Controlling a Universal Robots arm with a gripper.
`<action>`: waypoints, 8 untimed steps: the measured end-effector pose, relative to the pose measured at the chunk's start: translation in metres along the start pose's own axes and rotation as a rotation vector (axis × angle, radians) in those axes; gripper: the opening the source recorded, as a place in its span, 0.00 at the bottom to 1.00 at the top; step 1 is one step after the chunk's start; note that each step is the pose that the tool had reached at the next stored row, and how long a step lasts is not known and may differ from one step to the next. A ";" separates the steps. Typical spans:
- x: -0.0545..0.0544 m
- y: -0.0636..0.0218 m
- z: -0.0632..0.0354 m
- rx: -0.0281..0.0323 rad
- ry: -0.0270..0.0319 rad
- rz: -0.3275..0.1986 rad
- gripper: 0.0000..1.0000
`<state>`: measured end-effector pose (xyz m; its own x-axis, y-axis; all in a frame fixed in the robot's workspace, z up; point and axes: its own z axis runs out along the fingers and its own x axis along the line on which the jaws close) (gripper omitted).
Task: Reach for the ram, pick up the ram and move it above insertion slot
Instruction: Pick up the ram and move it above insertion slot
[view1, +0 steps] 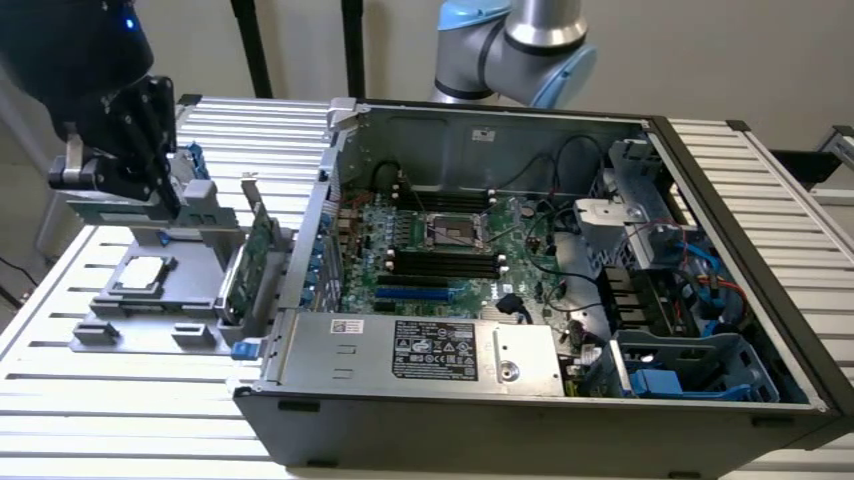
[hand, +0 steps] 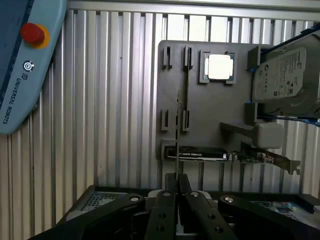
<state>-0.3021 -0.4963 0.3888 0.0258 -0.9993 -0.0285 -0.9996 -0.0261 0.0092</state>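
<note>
In the wrist view the ram (hand: 178, 125) shows edge-on as a thin dark strip running out from between my fingers (hand: 165, 210). My gripper (hand: 176, 176) is shut on the ram and holds it above the grey fixture plate (hand: 210, 110). In the exterior view my gripper (view1: 118, 195) hangs over the fixture plate (view1: 187, 270) at the exterior view's left, with the ram (view1: 120, 208) as a greenish bar under it. The black memory slots (view1: 447, 262) lie on the motherboard inside the open computer case (view1: 534, 400), well to the exterior view's right of the gripper.
The fixture plate also carries a processor chip (hand: 220, 66), a silver hard drive (hand: 285, 75) with blue rails and a broad expansion card (hand: 220, 156) standing on edge (view1: 254, 262). A teach pendant (hand: 25, 60) lies on the slatted table. The case wall (view1: 314, 240) stands between plate and motherboard.
</note>
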 end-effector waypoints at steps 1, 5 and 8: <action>0.000 -0.0038 -0.0046 -0.0002 0.0002 0.000 0.13; 0.000 -0.0201 -0.0230 -0.0002 0.0001 0.000 0.13; -0.001 -0.0337 -0.0307 -0.0002 0.0000 0.000 0.13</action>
<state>-0.2681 -0.4952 0.4192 0.0259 -0.9993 -0.0284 -0.9996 -0.0261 0.0093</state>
